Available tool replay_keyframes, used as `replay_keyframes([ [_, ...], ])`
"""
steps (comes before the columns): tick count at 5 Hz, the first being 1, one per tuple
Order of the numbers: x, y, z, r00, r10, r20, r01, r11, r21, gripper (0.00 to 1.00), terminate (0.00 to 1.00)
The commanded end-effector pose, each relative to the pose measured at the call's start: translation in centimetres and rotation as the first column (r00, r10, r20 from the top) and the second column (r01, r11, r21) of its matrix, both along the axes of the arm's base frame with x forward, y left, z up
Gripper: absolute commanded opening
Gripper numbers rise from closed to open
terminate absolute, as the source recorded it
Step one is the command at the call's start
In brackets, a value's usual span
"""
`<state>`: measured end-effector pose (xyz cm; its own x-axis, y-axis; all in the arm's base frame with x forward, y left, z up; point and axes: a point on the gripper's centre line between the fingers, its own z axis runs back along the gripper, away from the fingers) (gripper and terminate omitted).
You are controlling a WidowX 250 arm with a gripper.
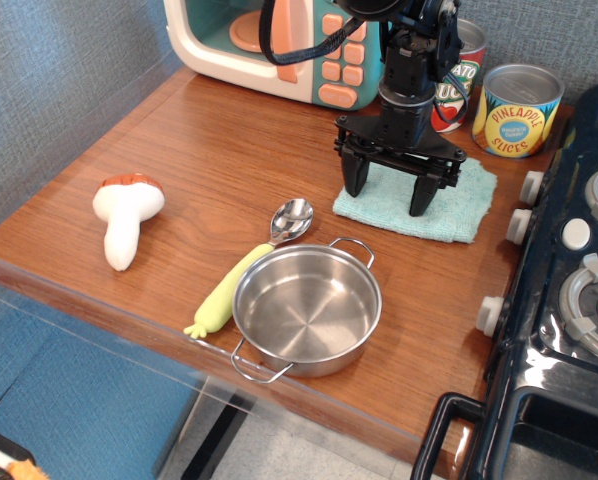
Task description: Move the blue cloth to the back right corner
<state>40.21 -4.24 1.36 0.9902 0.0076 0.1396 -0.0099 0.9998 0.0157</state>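
The blue cloth (461, 205) lies flat on the wood-grain countertop, right of centre, just in front of the two cans. My black gripper (387, 198) stands upright over its left half with both fingers spread wide. The left fingertip is at the cloth's left edge and the right fingertip is on the cloth. The jaws are open and nothing is pinched between them. The back right corner (471, 150) is taken up by the pineapple can, next to the stove.
A tomato sauce can (463, 66) and a pineapple can (519, 110) stand at the back right. A toy microwave (279, 40) is at the back. A steel pot (307, 310), a spoon (269, 250) and a toy mushroom (124, 215) sit in front. The black stove (579, 290) borders the right side.
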Motion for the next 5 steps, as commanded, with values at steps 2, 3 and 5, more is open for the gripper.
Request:
replay_keyframes([
  [2, 0.4, 0.3, 10.5, 0.987, -0.078, 0.141, 0.089, 0.993, -0.073, 1.0, 0.0],
  [3, -1.0, 0.3, 10.9, 0.988, -0.023, 0.153, 0.01, 0.996, 0.087, 1.0, 0.0],
  [5, -1.0, 0.3, 10.9, 0.988, -0.023, 0.153, 0.01, 0.996, 0.087, 1.0, 1.0],
])
